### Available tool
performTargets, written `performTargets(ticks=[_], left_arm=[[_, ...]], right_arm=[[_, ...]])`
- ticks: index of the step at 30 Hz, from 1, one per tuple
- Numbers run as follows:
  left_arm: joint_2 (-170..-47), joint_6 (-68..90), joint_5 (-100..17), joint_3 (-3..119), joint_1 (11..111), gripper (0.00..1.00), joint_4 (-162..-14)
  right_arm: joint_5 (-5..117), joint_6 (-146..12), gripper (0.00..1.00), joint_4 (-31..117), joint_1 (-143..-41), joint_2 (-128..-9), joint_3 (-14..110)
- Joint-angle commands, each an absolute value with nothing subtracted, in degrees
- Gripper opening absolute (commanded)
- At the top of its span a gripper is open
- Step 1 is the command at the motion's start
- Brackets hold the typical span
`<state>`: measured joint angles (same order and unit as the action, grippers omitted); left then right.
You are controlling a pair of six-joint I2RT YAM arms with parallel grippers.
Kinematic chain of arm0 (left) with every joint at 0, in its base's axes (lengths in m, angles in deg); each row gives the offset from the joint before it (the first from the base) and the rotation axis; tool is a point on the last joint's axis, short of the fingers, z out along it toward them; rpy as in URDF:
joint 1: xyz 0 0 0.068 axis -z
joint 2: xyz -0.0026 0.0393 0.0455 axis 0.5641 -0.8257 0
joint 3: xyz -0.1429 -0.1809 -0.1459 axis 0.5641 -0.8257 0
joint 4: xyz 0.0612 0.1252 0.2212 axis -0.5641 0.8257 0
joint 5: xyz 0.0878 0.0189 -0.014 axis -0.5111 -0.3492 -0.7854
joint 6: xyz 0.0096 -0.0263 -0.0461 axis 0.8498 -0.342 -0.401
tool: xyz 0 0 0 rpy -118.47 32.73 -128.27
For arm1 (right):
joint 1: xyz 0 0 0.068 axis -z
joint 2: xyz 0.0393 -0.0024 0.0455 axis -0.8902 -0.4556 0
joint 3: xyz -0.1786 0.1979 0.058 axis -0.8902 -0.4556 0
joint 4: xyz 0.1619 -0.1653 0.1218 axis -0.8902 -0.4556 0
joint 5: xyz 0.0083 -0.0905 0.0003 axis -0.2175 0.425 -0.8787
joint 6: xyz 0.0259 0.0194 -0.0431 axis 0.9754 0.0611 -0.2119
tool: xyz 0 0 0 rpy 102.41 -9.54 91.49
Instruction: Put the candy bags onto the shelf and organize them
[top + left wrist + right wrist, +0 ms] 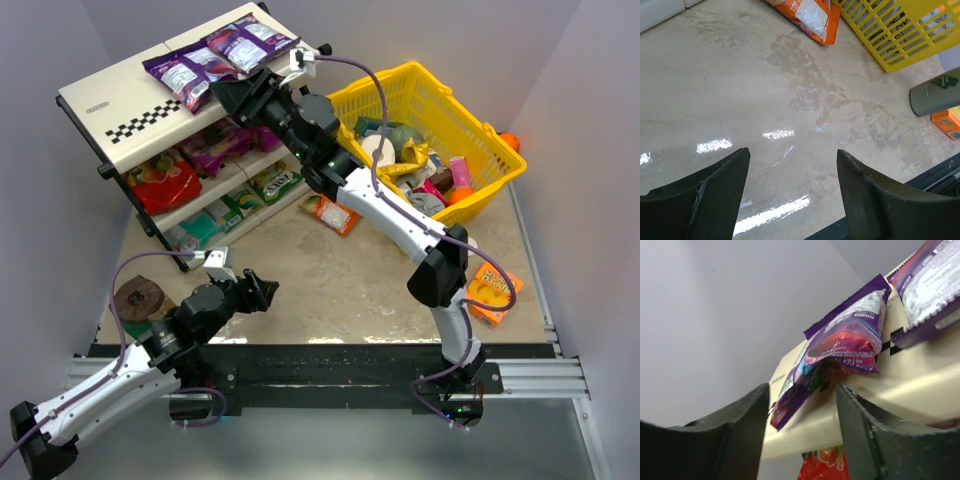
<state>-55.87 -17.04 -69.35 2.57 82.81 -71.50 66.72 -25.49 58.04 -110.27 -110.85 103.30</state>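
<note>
Grey bottle (pixel 935 93) shows only in left wrist view.

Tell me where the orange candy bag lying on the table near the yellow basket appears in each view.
Top external: the orange candy bag lies on the table between the shelf and the yellow basket.
Left wrist: at the top edge, just left of the basket.
Right wrist: not in it.
Shared landmark: the yellow basket, seen in the top external and left wrist views.
</note>
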Motion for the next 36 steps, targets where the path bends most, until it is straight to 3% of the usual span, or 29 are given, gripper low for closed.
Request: performTargets(ticks=[1,9,20,27,36], left_arm=[[-55.8,-17.0,-70.1,2.9,83.0,0.76,-73.4],[-55.3,-17.1,-70.5,3.2,83.1,0.76,-72.9],[-54.2,-17.4,-71.1,3.7,83.0,0.8,-72.2],[-53.7,-17.6,-70.7,4.1,83.0,0.87,-72.2],[-53.2,-17.9,-69.9,4.8,83.1,0.98,-71.3]], right_arm=[[66.5,-27.8,0.64,61.6,-111.1,-101.0,94.8],[69.8,-29.2,0.7,60.4,-111.4,-82.6,73.7],[90.4,-35.5,0.77,44.9,-111.3,-64.7,43.5],[96.8,-26.5,0.76,46.3,-111.2,-67.5,27.9],[102.8,-22.6,0.69,48.6,-111.2,-81.9,28.5]])
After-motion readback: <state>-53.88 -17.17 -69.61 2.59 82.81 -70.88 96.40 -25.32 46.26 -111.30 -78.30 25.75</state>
